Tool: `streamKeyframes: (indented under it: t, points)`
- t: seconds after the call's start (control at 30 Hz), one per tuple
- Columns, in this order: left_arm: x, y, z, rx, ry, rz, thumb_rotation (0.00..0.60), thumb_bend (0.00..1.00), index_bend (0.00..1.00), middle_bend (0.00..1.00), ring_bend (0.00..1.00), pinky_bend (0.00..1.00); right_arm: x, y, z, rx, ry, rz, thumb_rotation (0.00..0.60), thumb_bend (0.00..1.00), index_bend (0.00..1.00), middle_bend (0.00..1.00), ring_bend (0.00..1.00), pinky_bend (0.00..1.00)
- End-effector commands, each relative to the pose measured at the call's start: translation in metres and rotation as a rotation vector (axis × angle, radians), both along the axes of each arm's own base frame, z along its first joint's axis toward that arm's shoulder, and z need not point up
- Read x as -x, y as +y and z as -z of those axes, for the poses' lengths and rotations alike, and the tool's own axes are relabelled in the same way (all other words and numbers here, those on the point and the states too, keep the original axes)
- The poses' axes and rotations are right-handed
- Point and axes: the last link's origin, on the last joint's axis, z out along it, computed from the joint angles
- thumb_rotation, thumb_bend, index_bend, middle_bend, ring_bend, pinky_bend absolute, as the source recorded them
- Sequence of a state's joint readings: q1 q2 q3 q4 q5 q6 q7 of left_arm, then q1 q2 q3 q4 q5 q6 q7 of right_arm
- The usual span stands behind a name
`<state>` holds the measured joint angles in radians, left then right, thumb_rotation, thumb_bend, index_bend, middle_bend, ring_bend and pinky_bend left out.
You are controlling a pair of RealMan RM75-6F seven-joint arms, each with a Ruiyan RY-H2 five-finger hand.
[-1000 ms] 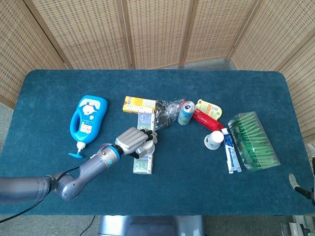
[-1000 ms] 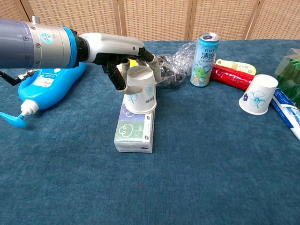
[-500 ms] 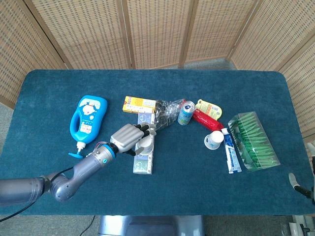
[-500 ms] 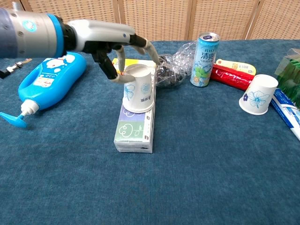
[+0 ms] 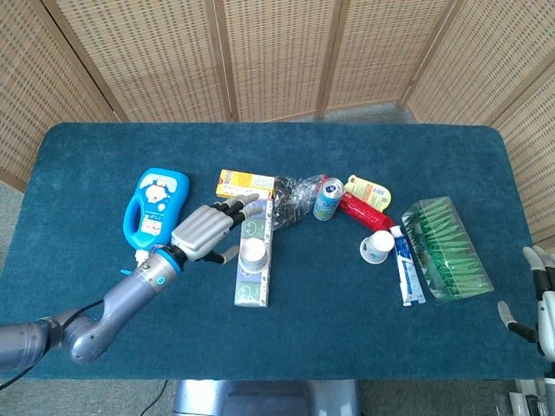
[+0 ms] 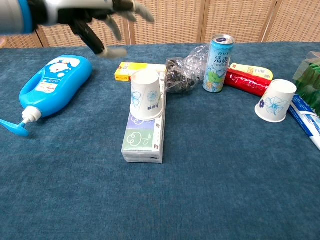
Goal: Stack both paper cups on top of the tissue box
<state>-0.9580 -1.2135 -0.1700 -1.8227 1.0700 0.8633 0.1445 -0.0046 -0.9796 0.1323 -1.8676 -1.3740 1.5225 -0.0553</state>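
Observation:
One paper cup (image 6: 146,94) (image 5: 253,252) stands upside down on the tissue box (image 6: 144,138) (image 5: 252,285), which lies flat in the table's middle. The other paper cup (image 6: 276,101) (image 5: 376,247) stands upside down on the cloth to the right, beside the toothpaste. My left hand (image 5: 206,230) (image 6: 95,14) hovers up and to the left of the stacked cup, fingers spread, holding nothing. My right hand (image 5: 542,293) shows only at the lower right edge of the head view, off the table, fingers apart.
A blue bottle (image 6: 48,83) lies at the left. Behind the box are a yellow packet (image 6: 132,70), a crumpled plastic bag (image 6: 185,73), a drink can (image 6: 218,62) and a red packet (image 6: 248,82). Toothpaste (image 5: 407,266) and a green-filled clear box (image 5: 447,249) lie at the right.
My left hand let go of the cup, leaving it on the tissue box, then spread its fingers and rose away to the left. My right hand has come further into view at the lower right.

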Motion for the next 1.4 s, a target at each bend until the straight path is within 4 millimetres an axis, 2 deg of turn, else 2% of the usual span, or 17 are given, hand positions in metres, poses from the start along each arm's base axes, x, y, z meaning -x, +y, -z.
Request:
streamKeyframes:
  t: [0.03, 0.33, 0.63, 1.13, 1.27, 1.4]
  points:
    - [0.005, -0.005, -0.018, -0.035, -0.040, -0.006, 0.600, 0.48, 0.08, 0.00, 0.00, 0.19, -0.008, -0.012, 0.004, -0.037, 0.017, -0.028, 0.600, 0.34, 0.00, 0.00, 0.00, 0.07]
    - [0.032, -0.026, -0.060, -0.132, -0.108, -0.036, 0.600, 0.48, 0.08, 0.00, 0.00, 0.15, -0.037, -0.052, 0.022, -0.155, 0.044, -0.125, 0.600, 0.34, 0.00, 0.00, 0.00, 0.19]
    - [0.063, -0.052, -0.088, -0.194, -0.093, -0.091, 0.600, 0.48, 0.08, 0.00, 0.00, 0.14, -0.072, -0.081, 0.056, -0.300, 0.111, -0.241, 0.600, 0.35, 0.00, 0.00, 0.00, 0.21]
    - [0.095, -0.076, -0.114, -0.254, -0.114, -0.166, 0.600, 0.48, 0.08, 0.00, 0.00, 0.14, -0.110, -0.118, 0.119, -0.535, 0.151, -0.313, 0.600, 0.34, 0.00, 0.00, 0.00, 0.25]
    - [0.099, -0.079, -0.114, -0.253, -0.113, -0.169, 0.600, 0.48, 0.08, 0.00, 0.00, 0.14, -0.115, -0.129, 0.128, -0.565, 0.170, -0.323, 0.600, 0.34, 0.00, 0.00, 0.00, 0.25]
    - [0.102, -0.082, -0.116, -0.260, -0.119, -0.168, 0.600, 0.48, 0.08, 0.00, 0.00, 0.13, -0.114, -0.139, 0.128, -0.569, 0.196, -0.316, 0.600, 0.34, 0.00, 0.00, 0.00, 0.25]
